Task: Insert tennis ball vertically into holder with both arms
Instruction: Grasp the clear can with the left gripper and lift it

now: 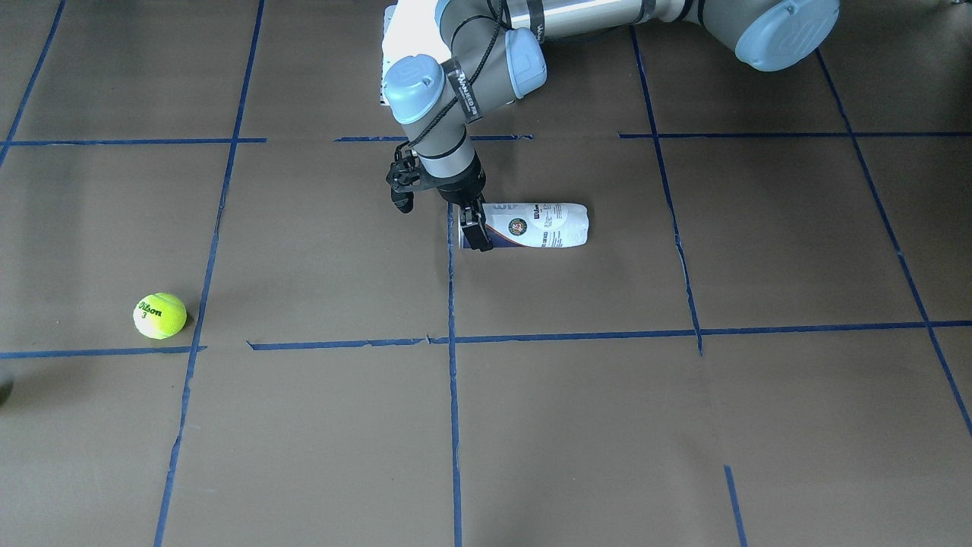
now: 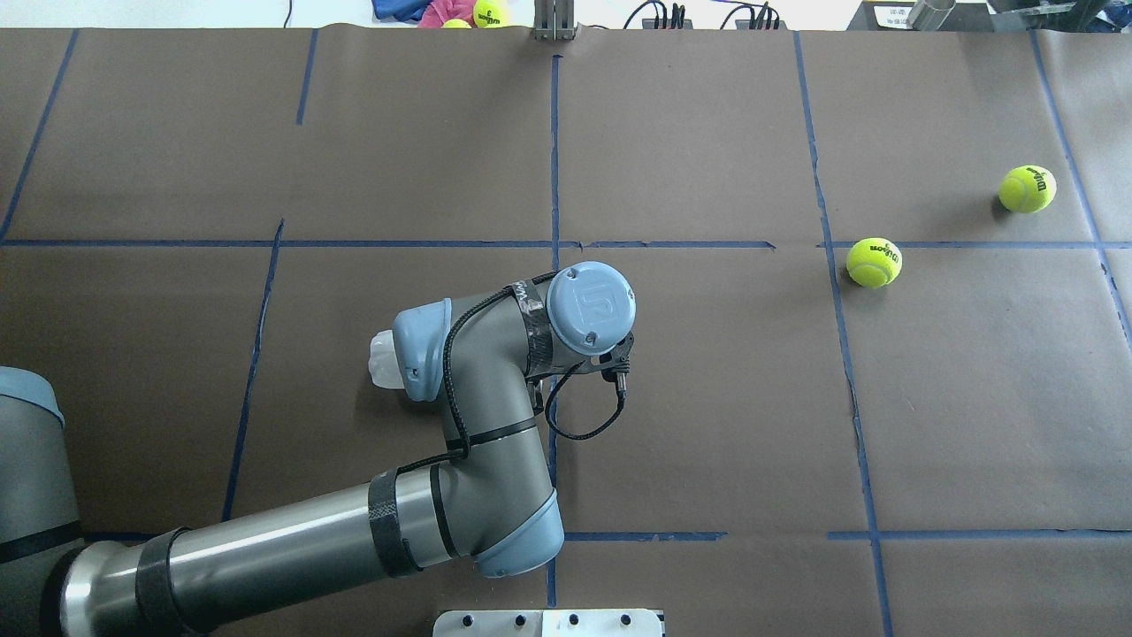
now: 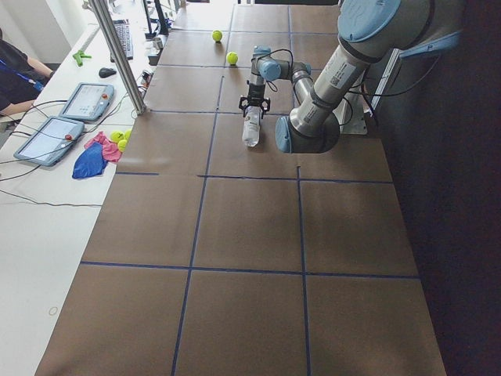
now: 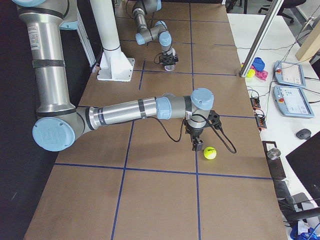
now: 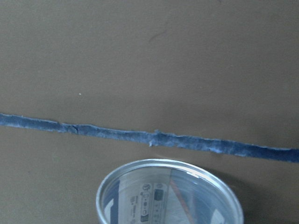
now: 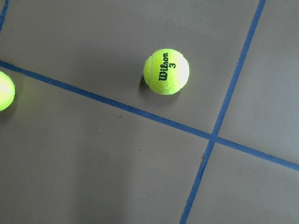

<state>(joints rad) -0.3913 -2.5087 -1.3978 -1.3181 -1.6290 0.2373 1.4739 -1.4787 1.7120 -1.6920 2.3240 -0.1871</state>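
The holder (image 1: 543,224) lies on its side near the table's middle, clear with a white and navy label. My left gripper (image 1: 472,225) is down at its open end. The left wrist view looks onto the round rim (image 5: 168,163), with no fingers in view, so I cannot tell whether the gripper is shut on it. In the overhead view the left arm hides all but the holder's closed end (image 2: 382,358). The tennis ball (image 1: 159,315) (image 2: 874,263) (image 6: 166,71) rests on the table on my right. My right gripper (image 4: 197,145) shows only in the exterior right view, just beside the ball (image 4: 209,153); I cannot tell its state.
A second tennis ball (image 2: 1027,188) lies farther left, at the left edge of the right wrist view (image 6: 4,91). Blue tape lines grid the brown table. The white pedestal (image 4: 116,67) stands at the robot's side. Tablets (image 4: 290,75) and a metal pole (image 2: 554,22) are on the operators' side.
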